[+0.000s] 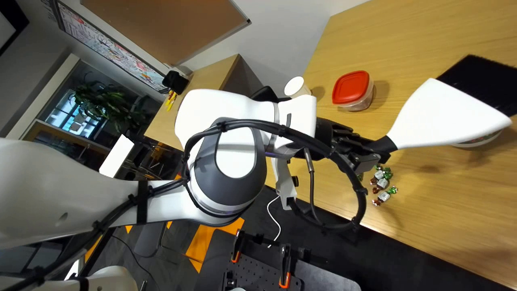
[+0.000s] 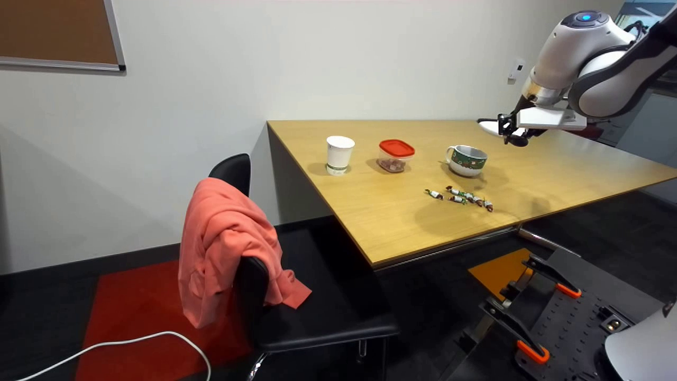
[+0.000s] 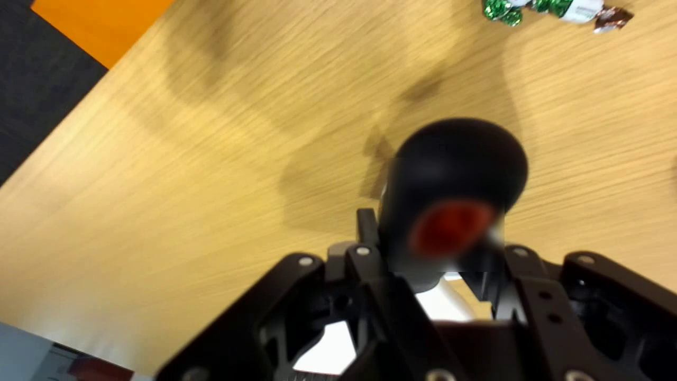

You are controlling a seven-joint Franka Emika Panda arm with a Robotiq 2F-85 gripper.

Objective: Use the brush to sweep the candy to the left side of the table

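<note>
End effector (image 1: 370,152) grips the brush (image 1: 446,117); candy (image 1: 382,184) lies lower, apart, on the table (image 1: 452,202).

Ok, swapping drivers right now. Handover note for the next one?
Gripper: closed on the brush at its handle.
Brush: held in the air over the table; bristles not touching it.
Candy: loose cluster on the table, on the near side of the mug in an exterior view.
Done: brush gripped and raised.
Left: lower bristles to the table, then sweep the candy to its left side.
</note>
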